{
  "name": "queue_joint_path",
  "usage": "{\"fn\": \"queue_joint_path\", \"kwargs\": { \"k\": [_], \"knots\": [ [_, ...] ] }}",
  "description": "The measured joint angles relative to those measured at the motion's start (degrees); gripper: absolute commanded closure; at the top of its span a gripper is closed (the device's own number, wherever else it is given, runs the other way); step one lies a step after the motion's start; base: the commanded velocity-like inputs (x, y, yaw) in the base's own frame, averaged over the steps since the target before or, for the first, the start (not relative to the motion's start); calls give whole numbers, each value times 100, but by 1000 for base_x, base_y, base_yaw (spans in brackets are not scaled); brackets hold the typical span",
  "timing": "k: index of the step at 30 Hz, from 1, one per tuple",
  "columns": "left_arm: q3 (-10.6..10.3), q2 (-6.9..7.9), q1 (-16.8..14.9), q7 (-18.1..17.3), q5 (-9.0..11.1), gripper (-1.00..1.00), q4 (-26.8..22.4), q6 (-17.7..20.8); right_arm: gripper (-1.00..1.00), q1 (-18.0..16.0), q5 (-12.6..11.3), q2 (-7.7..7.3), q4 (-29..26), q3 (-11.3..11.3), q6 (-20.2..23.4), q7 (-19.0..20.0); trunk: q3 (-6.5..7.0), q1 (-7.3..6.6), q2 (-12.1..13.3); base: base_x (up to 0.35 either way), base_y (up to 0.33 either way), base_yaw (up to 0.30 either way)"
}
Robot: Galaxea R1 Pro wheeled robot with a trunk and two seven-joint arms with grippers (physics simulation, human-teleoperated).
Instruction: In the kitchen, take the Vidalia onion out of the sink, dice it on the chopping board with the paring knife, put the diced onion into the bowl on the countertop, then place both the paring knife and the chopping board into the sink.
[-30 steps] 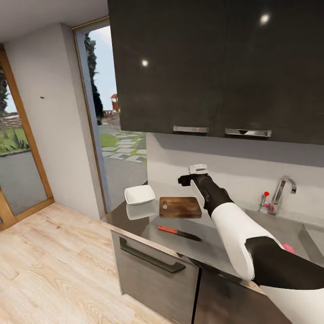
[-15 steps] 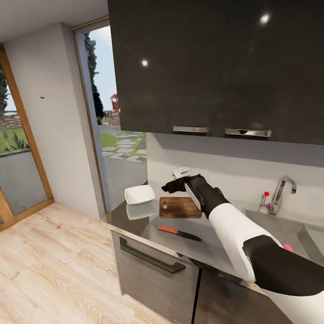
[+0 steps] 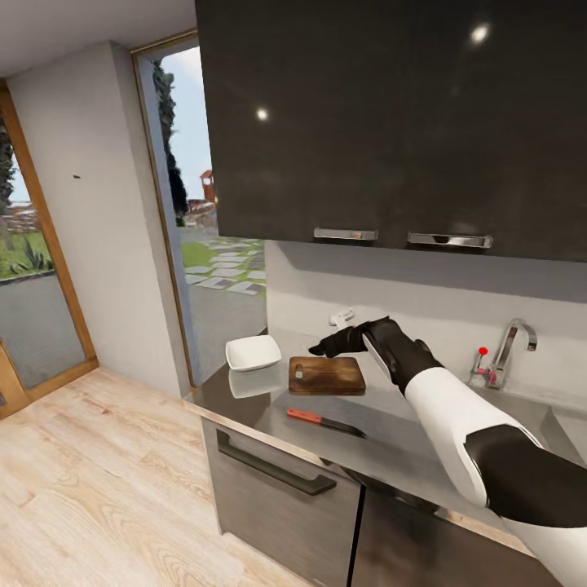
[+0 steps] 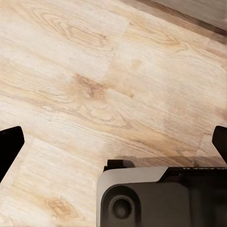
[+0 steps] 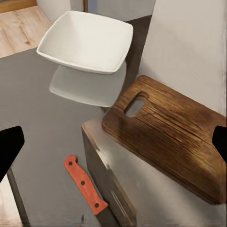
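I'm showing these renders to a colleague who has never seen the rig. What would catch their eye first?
Probably the right arm, stretched over the countertop with its gripper above the far edge of the brown chopping board. Next, the white bowl beside the board at the counter's end, and the red-handled knife lying nearer the front edge. The dark wall cabinets loom over everything.
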Motion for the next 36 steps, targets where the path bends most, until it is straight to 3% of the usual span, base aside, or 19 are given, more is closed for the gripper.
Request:
{"fn": "queue_joint_path", "kwargs": {
  "k": [6,21,27,36],
  "knots": [
    [0,0,0,0,0,-100,0,-2,-100,0,221,-3,208,19,-7,35,0,-2,-1,145,0,0],
    [0,-8,0,-6,0,-100,-1,-4,-100,0,242,-3,357,20,-26,47,0,-3,-1,314,0,0],
    [-3,-8,0,-7,0,-100,0,-4,-100,0,258,-3,479,34,-39,53,0,0,0,100,0,0],
    [-8,-9,0,-8,0,-100,1,-4,-100,0,720,10,584,34,-62,55,0,0,0,7,0,0]
  ]
}}
